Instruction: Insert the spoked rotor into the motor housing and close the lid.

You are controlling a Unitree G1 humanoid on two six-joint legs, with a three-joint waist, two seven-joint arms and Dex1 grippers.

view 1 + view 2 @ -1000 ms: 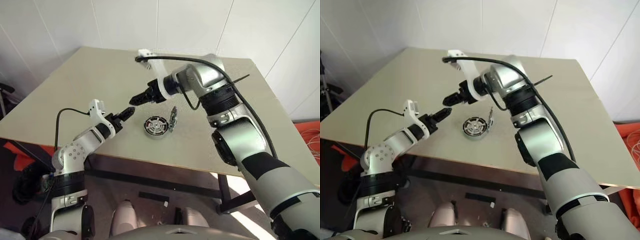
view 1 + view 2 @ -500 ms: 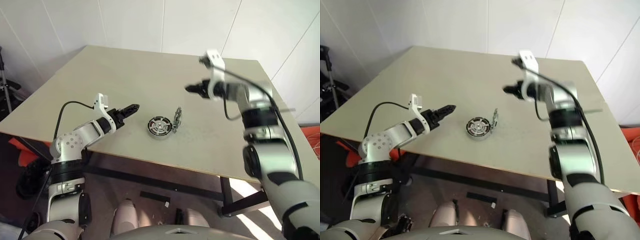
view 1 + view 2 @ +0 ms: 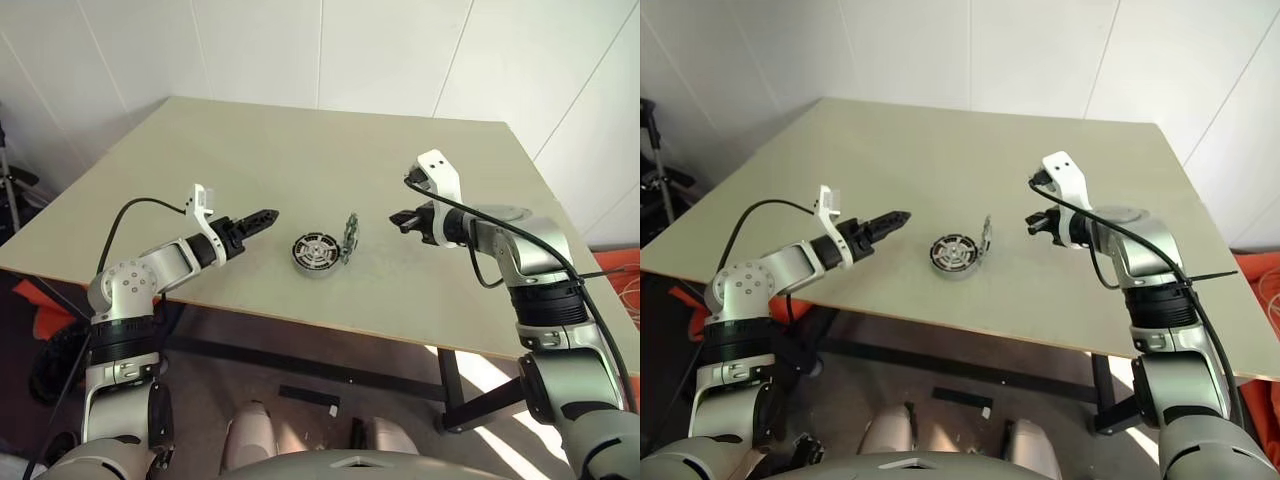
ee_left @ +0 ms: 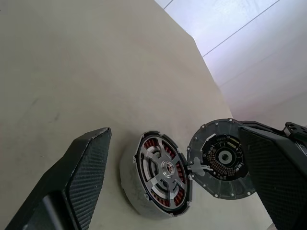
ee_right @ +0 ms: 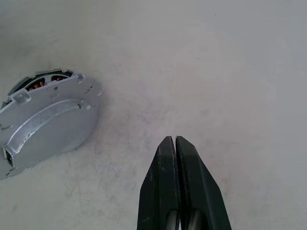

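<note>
The motor housing (image 3: pixel 315 251) sits on the table (image 3: pixel 250 140) near its front edge, between my two grippers. The spoked rotor (image 4: pixel 159 167) lies flat inside it, silver over the copper windings. The lid (image 3: pixel 350 237) stands upright on edge at the housing's right side, its ribbed face with the dark centre (image 4: pixel 222 163) turned toward the housing and its plain back (image 5: pixel 48 122) toward my right gripper. My left gripper (image 3: pixel 266 215) hovers left of the housing, open and empty, pointing at it. My right gripper (image 3: pixel 398 221) hangs to the right of the lid, shut on nothing and apart from it.
The beige table runs wide behind and to both sides of the housing. Its front edge (image 3: pixel 330 330) lies close below the housing. White wall panels (image 3: pixel 380 50) stand behind the table. A black cable (image 3: pixel 130 215) loops over my left arm.
My right arm has swung from above the housing out to the right and down, and its gripper has shut. The left gripper has stayed open in about the same place.
</note>
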